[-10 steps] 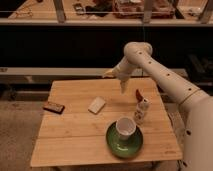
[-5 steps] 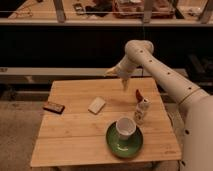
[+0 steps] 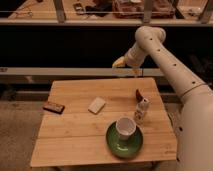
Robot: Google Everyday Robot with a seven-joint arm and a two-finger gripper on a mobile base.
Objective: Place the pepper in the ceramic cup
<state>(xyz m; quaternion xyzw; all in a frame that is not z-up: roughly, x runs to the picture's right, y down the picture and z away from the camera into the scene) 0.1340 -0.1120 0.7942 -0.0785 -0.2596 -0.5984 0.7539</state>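
The small dark red pepper (image 3: 138,94) lies on the wooden table (image 3: 75,137) near its right edge, just behind a small white shaker-like bottle (image 3: 142,110). The white ceramic cup (image 3: 125,126) stands upright on a green saucer (image 3: 123,144) at the front right. My gripper (image 3: 127,68) hangs in the air above the table's back edge, behind and above the pepper and apart from it. Its yellowish fingertips (image 3: 119,63) stand apart and hold nothing.
A white rectangular block (image 3: 97,105) lies mid-table. A dark flat bar (image 3: 53,107) lies at the left edge. A dark counter with a rail (image 3: 60,71) runs behind the table. My arm (image 3: 170,65) reaches in from the right.
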